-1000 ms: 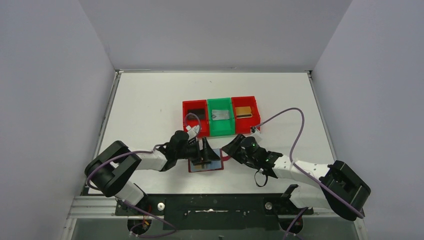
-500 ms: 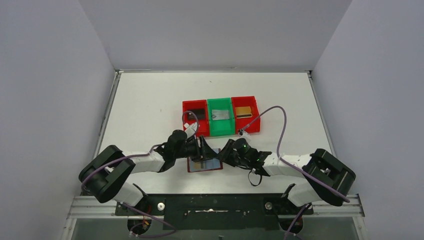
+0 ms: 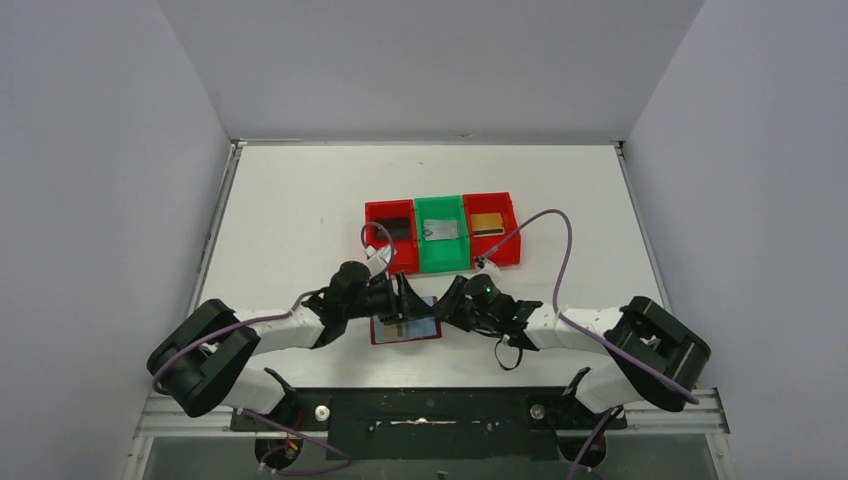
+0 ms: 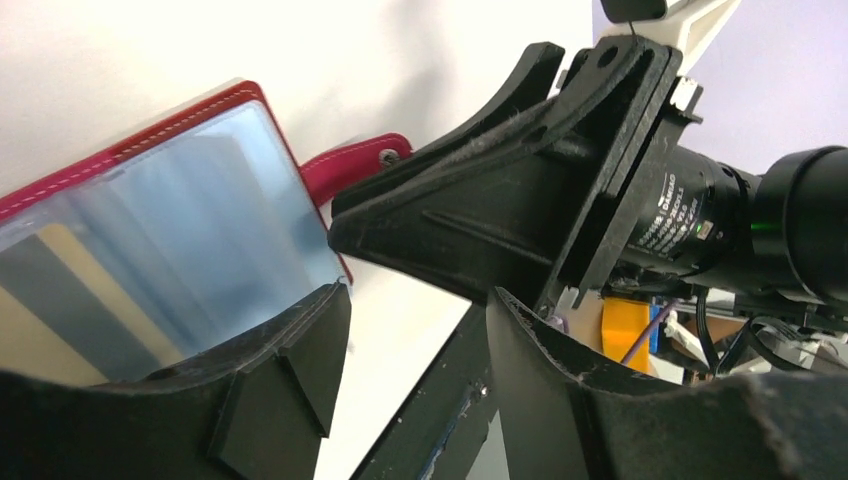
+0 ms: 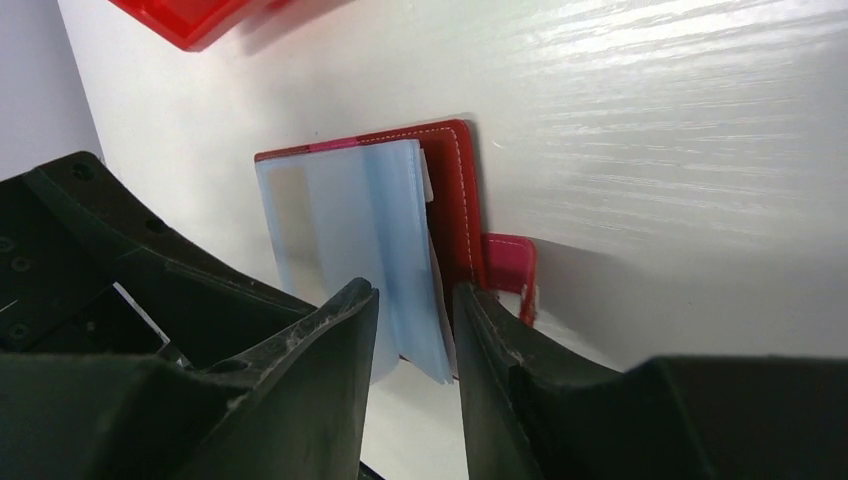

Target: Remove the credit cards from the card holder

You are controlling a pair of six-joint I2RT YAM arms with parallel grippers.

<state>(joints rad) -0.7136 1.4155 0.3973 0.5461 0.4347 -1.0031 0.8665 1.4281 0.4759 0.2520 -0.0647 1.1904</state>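
The dark red card holder (image 3: 380, 333) lies open on the table, pale blue-grey sleeves (image 3: 420, 328) up. A gold-yellow card (image 3: 401, 326) shows inside a sleeve, and also in the left wrist view (image 4: 45, 305). My left gripper (image 3: 407, 301) is open and empty over the holder's far edge (image 4: 130, 145). My right gripper (image 3: 449, 304) is open at the holder's right side. In the right wrist view the sleeves' (image 5: 350, 215) loose corner lies between its fingertips (image 5: 362, 305), beside the snap tab (image 5: 510, 265). Three more cards lie in the bins: dark (image 3: 396, 226), silvery-grey (image 3: 441, 231), gold (image 3: 487, 223).
A row of three bins stands just behind the holder: red (image 3: 375, 215), green (image 3: 441, 258), red (image 3: 508, 245). The two grippers nearly meet over the holder (image 4: 500, 200). A purple cable (image 3: 560, 250) loops above the right arm. The table's near edge is close below.
My right gripper has moved slightly down at the holder's right edge. My left gripper and the holder have shifted slightly left.
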